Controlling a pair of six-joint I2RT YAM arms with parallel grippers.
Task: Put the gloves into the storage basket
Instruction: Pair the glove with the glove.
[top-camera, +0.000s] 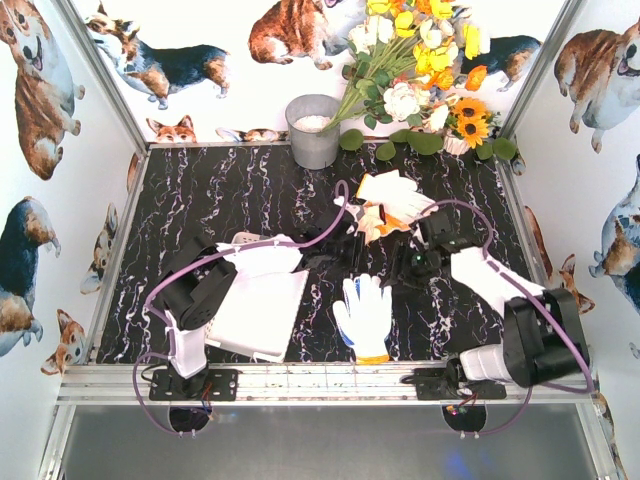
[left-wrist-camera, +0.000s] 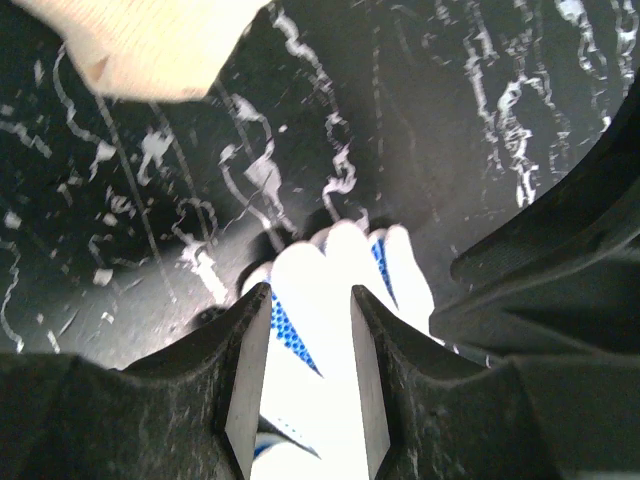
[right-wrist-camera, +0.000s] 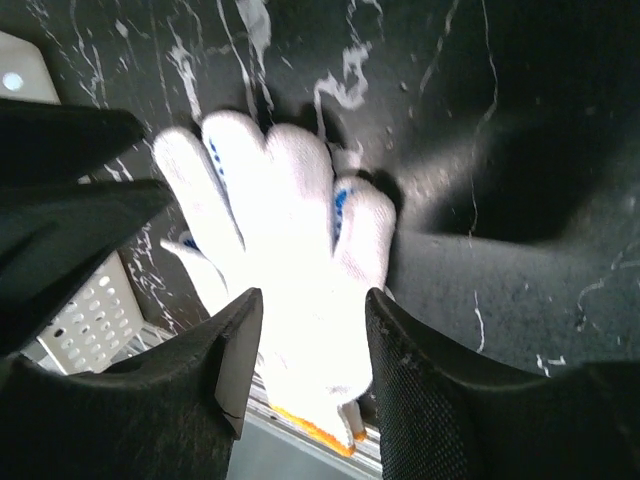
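While one orange-cuffed glove (top-camera: 364, 315) lies flat by the near edge of the table (top-camera: 215, 190), right of the storage basket (right-wrist-camera: 88, 322), your left gripper (left-wrist-camera: 310, 300) and right gripper (right-wrist-camera: 312, 310) hang just beyond it, jaws parted, gripping nothing. Farther back, more gloves (top-camera: 393, 202) lie heaped.

Three gloves (top-camera: 363, 315), one basket (top-camera: 262, 318), one bucket (top-camera: 313, 132)

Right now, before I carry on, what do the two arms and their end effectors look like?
The left arm and right arm both alternate black joint housings with white links. A purple cable loops along each, up from black base plates on the aluminium rail. The left end effector and right end effector each have two black, wedge-shaped fingers with paler grey inner faces.
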